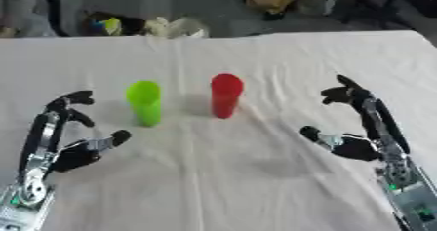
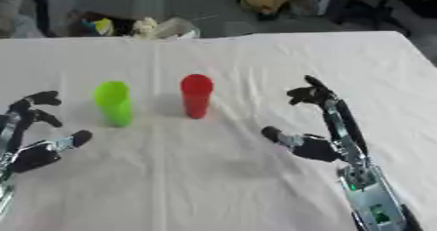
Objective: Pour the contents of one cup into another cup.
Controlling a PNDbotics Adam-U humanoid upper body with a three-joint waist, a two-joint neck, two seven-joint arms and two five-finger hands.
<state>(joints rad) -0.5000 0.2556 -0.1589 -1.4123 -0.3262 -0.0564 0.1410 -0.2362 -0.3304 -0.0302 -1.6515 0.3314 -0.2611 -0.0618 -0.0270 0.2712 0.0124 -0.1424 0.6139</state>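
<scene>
A green cup [image 1: 145,102] stands upright on the white tablecloth [image 1: 222,176], left of centre. A red cup [image 1: 226,95] stands upright just to its right, a small gap between them. What either cup holds cannot be seen. My left hand [image 1: 64,142] hovers open at the lower left, fingers up, thumb pointing toward the green cup, a hand's width away from it. My right hand [image 1: 367,127] hovers open at the lower right, apart from the red cup. Neither hand touches a cup.
The table's far edge [image 1: 213,36] runs across the top. Beyond it on the floor lie cluttered objects [image 1: 145,26] and a brown bag [image 1: 273,0]. Bare cloth lies in front of the cups and between the hands.
</scene>
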